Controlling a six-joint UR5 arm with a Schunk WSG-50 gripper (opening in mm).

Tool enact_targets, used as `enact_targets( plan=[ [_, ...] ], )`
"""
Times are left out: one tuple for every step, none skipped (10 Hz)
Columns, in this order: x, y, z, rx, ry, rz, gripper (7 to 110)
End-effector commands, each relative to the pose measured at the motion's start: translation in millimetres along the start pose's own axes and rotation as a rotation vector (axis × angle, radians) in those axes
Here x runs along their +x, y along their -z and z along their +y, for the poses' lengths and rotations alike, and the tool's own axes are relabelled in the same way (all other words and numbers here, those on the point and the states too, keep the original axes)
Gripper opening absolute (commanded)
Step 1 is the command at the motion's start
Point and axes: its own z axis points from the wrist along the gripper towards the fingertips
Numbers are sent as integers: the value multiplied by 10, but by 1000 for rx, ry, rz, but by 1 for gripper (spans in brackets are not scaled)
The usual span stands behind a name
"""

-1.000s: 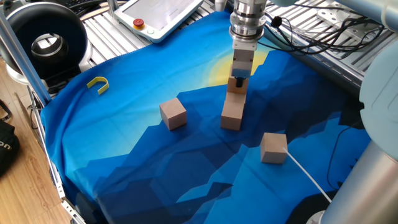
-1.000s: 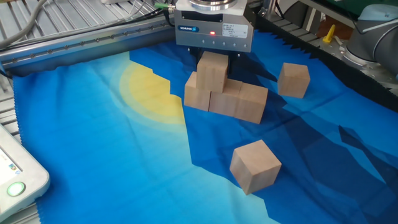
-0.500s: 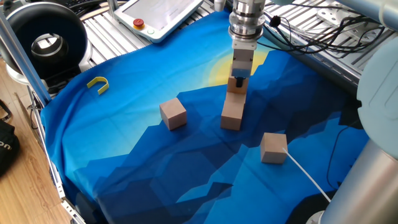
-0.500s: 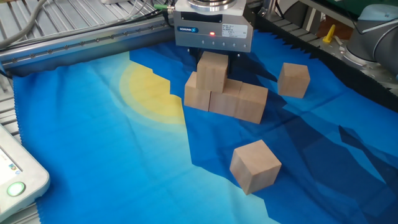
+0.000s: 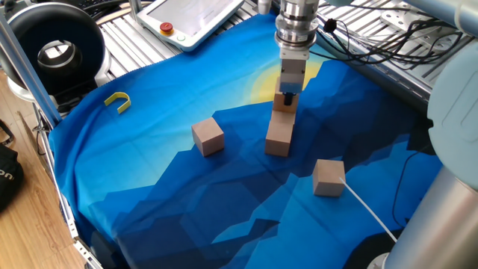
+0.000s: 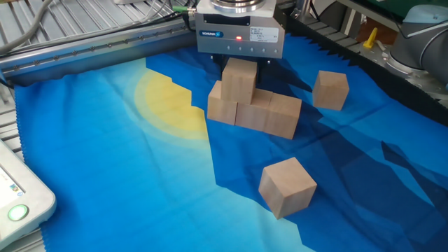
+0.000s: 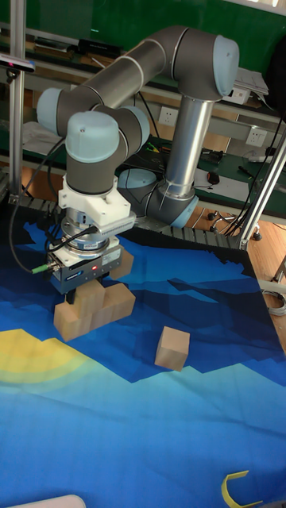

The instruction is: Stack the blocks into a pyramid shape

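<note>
Three light-brown wooden blocks [image 6: 253, 112] stand in a row on the blue cloth. A fourth block [image 6: 239, 78] rests on top of them, over the left two. My gripper [image 6: 239, 61] comes straight down on this top block, and its fingers look closed against its sides; they are mostly hidden behind it. From the side, the same gripper [image 5: 286, 97] holds the upper block above the row [image 5: 279, 136]. In the tall view the gripper [image 7: 87, 295] sits over the stack [image 7: 89, 313]. Two loose blocks [image 6: 330, 89] [image 6: 287, 185] lie apart.
A small yellow U-shaped piece [image 5: 117, 101] lies near the cloth's far-left edge. The loose blocks [image 5: 208, 137] [image 5: 328, 177] flank the stack. A teach pendant [image 5: 190, 19] and cables sit on the metal rails beyond the cloth. A thin white strip sticks out from my arm, in front of the cloth.
</note>
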Motion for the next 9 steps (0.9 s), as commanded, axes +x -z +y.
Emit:
enact_targets(
  plan=[
    [-30,-1,-20,0,8,-14,88],
    [-26,-1,-11,-3,-5,-13,88],
    [-28,2,14,-12,-12,-15,88],
    [-14,4,18,-13,-24,-9,88],
    [-2,18,51,-20,-52,-1,110],
    [5,40,88,-25,-69,9,110],
    [0,57,108,-26,-74,12,110],
    [13,73,108,-20,-79,21,110],
    [76,118,78,-1,-91,51,110]
  ],
)
